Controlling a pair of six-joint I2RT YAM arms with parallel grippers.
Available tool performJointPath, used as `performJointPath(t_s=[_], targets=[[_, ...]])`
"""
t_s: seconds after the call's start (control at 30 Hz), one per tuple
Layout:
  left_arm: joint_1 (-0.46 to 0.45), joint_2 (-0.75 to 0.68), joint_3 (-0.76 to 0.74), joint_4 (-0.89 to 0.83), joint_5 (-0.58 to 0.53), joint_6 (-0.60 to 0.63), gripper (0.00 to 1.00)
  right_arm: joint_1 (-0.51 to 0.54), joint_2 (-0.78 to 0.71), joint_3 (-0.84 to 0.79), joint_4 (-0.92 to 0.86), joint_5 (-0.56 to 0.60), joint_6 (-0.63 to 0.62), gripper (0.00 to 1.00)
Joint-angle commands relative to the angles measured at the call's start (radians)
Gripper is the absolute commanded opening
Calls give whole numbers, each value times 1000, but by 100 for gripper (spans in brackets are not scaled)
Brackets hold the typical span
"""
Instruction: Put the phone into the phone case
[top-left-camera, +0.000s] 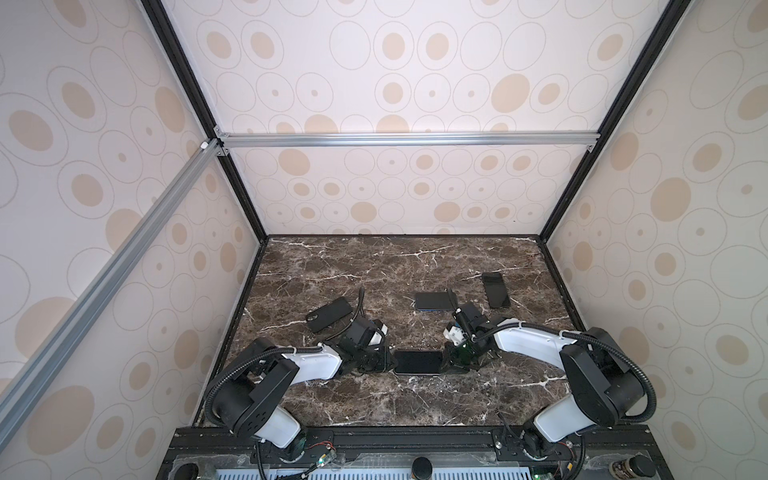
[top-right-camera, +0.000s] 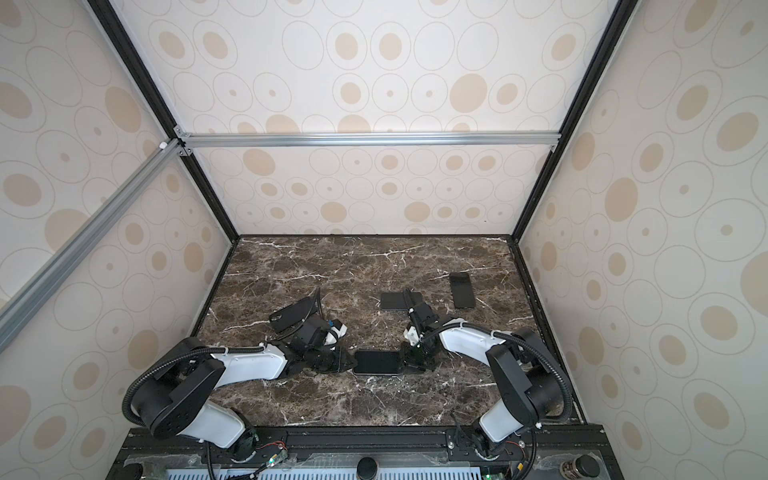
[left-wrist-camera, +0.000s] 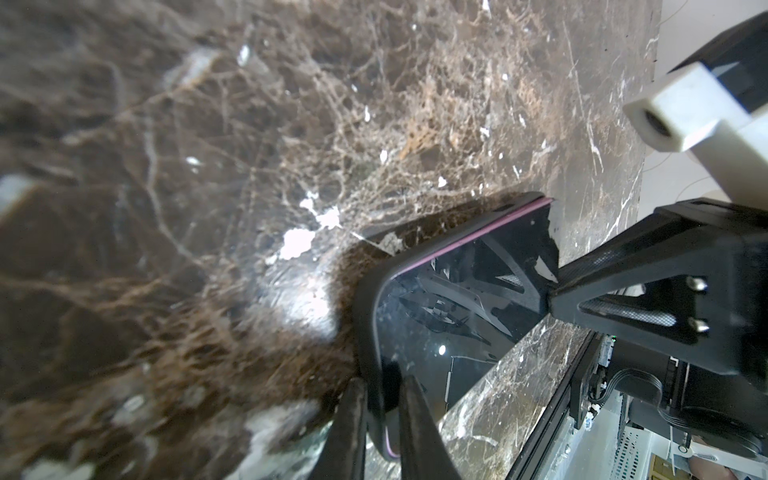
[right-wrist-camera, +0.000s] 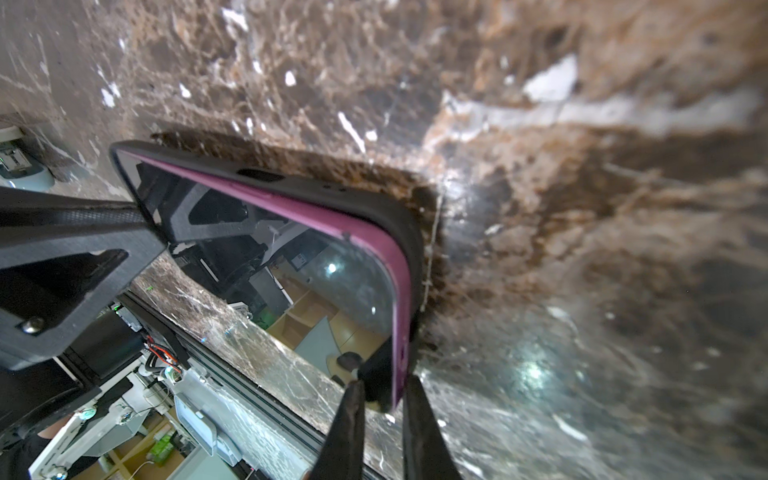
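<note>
Purple-rimmed glossy black phone (top-left-camera: 417, 362) sits in its matte black phone case (right-wrist-camera: 345, 195) near the front edge of the brown marble tabletop (top-left-camera: 415, 401), with bare marble all round. Left gripper (top-left-camera: 392, 362) and right gripper (top-left-camera: 444, 361) each pinch one short end of the case. Only the wrist views show the purple rim.

Our left arm (top-left-camera: 318, 365) and right arm (top-left-camera: 525, 338) reach in low from the front corners of the surface (top-left-camera: 374, 409), with the wrists turned toward each other. Near the front edge our left claw (top-left-camera: 390, 362) and right claw (top-left-camera: 444, 360) each pinch an end of the phone (top-left-camera: 417, 362).
</note>
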Motion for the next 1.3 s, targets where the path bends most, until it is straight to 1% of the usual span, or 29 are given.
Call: performJointPath(t_s=[0.0,0.13,0.33,0.4,0.43,0.63,0.83,1.03,1.2,1.27], targets=[[-38,119,-65,-163,-54,18,17,53,86,-38,105,15,0,8],[-42,119,-63,-151,-43,8,17,64,111,-51,111,21,4,0],[-47,125,-73,-152,-46,10,18,67,113,-74,170,31,33,1],[-46,122,-82,-150,-52,2,17,67,98,-63,149,52,24,13],[-46,118,-87,-150,-59,-3,17,67,86,-54,121,72,15,16],[-46,95,-87,-189,-113,4,17,67,-7,0,-14,169,-28,25],[-47,89,-91,-196,-112,7,17,66,-35,20,-68,200,-47,33],[-45,79,-87,-200,-116,4,17,67,-42,16,-84,210,-45,33],[-46,79,-86,-195,-112,-1,16,66,-56,1,-72,204,-38,17],[-46,80,-86,-187,-104,-4,16,67,-41,-12,-43,179,-30,13]])
